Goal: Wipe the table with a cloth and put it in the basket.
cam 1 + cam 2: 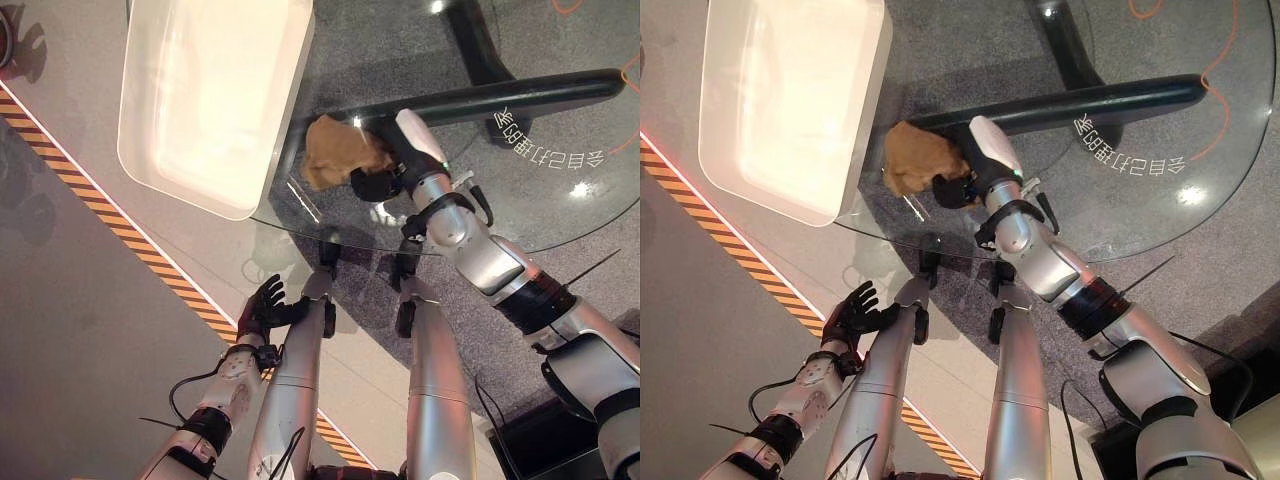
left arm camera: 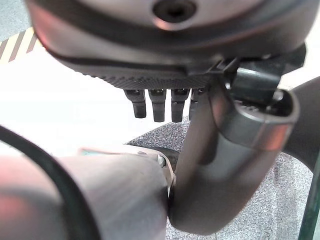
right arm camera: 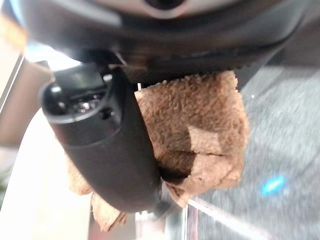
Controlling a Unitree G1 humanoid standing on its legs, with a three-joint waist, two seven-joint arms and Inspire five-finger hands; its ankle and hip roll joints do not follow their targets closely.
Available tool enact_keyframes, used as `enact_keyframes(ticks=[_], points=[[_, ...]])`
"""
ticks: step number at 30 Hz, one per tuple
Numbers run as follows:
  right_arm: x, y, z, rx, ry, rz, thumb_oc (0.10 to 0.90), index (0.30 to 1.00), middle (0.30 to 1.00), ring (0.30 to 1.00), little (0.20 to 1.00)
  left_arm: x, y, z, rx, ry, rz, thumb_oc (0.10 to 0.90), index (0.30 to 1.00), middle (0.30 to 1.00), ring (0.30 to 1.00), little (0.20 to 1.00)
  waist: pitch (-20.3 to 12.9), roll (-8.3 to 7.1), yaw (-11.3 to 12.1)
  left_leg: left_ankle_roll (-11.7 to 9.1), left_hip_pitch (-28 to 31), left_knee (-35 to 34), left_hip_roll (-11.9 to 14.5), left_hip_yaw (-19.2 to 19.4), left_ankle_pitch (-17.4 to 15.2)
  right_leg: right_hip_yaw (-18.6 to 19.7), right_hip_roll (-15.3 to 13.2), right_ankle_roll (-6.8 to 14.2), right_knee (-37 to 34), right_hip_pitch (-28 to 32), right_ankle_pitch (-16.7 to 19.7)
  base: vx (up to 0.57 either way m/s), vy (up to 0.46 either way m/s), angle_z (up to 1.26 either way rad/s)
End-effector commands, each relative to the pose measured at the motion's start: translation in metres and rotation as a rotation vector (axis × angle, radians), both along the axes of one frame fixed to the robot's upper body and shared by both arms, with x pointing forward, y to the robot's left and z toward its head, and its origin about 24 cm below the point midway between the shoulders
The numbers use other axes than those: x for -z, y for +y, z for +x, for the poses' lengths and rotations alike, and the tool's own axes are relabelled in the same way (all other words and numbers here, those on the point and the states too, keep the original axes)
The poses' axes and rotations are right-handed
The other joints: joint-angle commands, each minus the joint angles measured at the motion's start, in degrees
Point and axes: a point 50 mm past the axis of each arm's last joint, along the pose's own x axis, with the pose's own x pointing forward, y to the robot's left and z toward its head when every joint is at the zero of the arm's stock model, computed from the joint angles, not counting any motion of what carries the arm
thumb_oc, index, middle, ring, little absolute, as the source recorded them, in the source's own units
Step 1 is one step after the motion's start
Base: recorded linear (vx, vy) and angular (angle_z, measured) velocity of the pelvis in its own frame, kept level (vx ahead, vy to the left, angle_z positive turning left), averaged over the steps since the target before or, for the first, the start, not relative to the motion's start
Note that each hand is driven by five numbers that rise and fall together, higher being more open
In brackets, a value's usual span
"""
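I see a round glass table (image 1: 560, 215), its dark base visible through the top. On it rests a white basket (image 1: 215, 100), overhanging the near-left edge, and my right hand holds a brown cloth (image 1: 338, 150) above the table near the basket's corner. White lettering (image 1: 552, 150) marks the glass, possibly printed on its surface.
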Motion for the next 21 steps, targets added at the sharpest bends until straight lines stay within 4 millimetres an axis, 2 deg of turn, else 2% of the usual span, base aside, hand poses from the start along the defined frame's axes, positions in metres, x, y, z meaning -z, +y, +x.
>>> enact_keyframes(ticks=[1, 2, 3, 8, 10, 12, 13, 17, 20, 21], points=[[-0.046, -0.024, -0.004, 0.119, -0.234, 0.111, 0.100, 0.300, 0.300, 0.300, 0.200, 0.038, 0.003, -0.043, -0.006, 0.161, 0.025, 0.800, 0.900, 0.900, 0.900, 0.900, -0.63, 2.57, 0.36, 2.66, 1.63, 2.12, -2.85, 2.04, -5.81, -0.52, 2.96, 1.95, -3.81, 0.46, 3.10, -0.04, 0.001, 0.00], [-0.062, -0.029, -0.003, 0.151, -0.287, 0.126, 0.100, 0.300, 0.300, 0.300, 0.200, 0.034, 0.004, -0.036, -0.009, 0.140, 0.024, 0.800, 0.900, 0.900, 0.900, 0.900, -0.63, 2.56, 0.36, 2.91, -0.48, 1.74, -2.90, 2.19, -4.07, -0.82, 2.85, 1.59, -4.51, -1.45, 4.88, -0.04, 0.008, 0.00], [-0.070, -0.036, -0.001, 0.199, -0.319, 0.146, 0.100, 0.300, 0.300, 0.300, 0.200, 0.034, 0.003, -0.037, -0.009, 0.141, 0.022, 0.800, 0.900, 0.900, 0.900, 0.900, -0.63, 2.66, 0.53, 2.87, -0.44, 1.74, -2.88, 2.09, -4.17, -0.83, 2.86, 1.61, -4.46, -1.38, 4.83, -0.05, 0.009, -0.02], [-0.093, -0.071, 0.002, 0.371, -0.403, 0.225, 0.100, 0.300, 0.300, 0.300, 0.200, 0.035, 0.004, -0.039, -0.013, 0.136, 0.022, 0.800, 0.900, 0.900, 0.900, 0.900, -0.63, 2.78, 0.96, 2.92, -0.34, 1.64, -3.03, 1.59, -4.42, -1.06, 2.93, 1.55, -4.54, -1.16, 4.80, 0.00, 0.002, -0.01], [-0.101, -0.093, -0.001, 0.451, -0.438, 0.292, 0.100, 0.300, 0.300, 0.300, 0.200, 0.035, 0.005, -0.040, -0.024, 0.131, 0.018, 0.800, 0.900, 0.900, 0.900, 0.900, -0.63, 2.71, 0.95, 2.92, -0.03, 1.42, -3.11, 1.36, -4.48, -1.10, 3.01, 1.57, -4.82, -0.78, 4.79, 0.00, 0.000, 0.00], [-0.102, -0.106, -0.004, 0.491, -0.457, 0.351, 0.100, 0.300, 0.300, 0.300, 0.200, 0.034, 0.008, -0.041, -0.041, 0.123, 0.008, 0.800, 0.900, 0.900, 0.900, 0.900, -0.63, 2.62, 0.81, 2.92, 0.10, 1.34, -3.16, 1.26, -4.53, -1.04, 3.13, 1.56, -4.94, -0.64, 4.75, 0.00, 0.004, 0.02], [-0.100, -0.120, -0.007, 0.527, -0.469, 0.406, 0.100, 0.300, 0.300, 0.300, 0.200, 0.034, 0.011, -0.042, -0.074, 0.111, -0.013, 0.800, 0.900, 0.900, 0.900, 0.900, -0.63, 2.57, 0.62, 2.98, 0.37, 1.13, -3.21, 1.20, -4.53, -1.01, 3.23, 1.55, -5.14, -0.40, 4.73, 0.00, 0.000, 0.00], [-0.094, -0.135, -0.012, 0.558, -0.482, 0.495, 0.100, 0.300, 0.300, 0.300, 0.200, 0.029, 0.021, -0.041, -0.151, 0.078, -0.048, 0.800, 0.900, 0.900, 0.900, 0.900, -0.63, 2.51, 0.30, 3.01, 0.78, 1.08, -3.16, 1.34, -4.62, -0.92, 3.26, 1.44, -5.21, -0.06, 4.49, 0.00, 0.002, -0.02], [-0.084, -0.145, -0.017, 0.557, -0.481, 0.562, 0.100, 0.300, 0.300, 0.300, 0.200, 0.023, 0.029, -0.038, -0.212, 0.039, -0.039, 0.800, 0.900, 0.900, 0.900, 0.900, -0.63, 2.50, -0.09, 2.95, 1.18, 0.94, -3.15, 1.44, -4.60, -0.82, 3.36, 1.35, -5.20, 0.25, 4.22, 0.00, 0.000, 0.00], [-0.075, -0.146, -0.020, 0.544, -0.470, 0.591, 0.100, 0.300, 0.300, 0.300, 0.200, 0.018, 0.035, -0.038, -0.289, -0.005, -0.034, 0.800, 0.900, 0.900, 0.900, 0.900, -0.63, 2.46, -0.30, 2.93, 1.83, 0.68, -3.15, 1.47, -4.56, -0.82, 3.47, 1.25, -5.28, 0.79, 4.00, 0.00, 0.000, 0.00]])
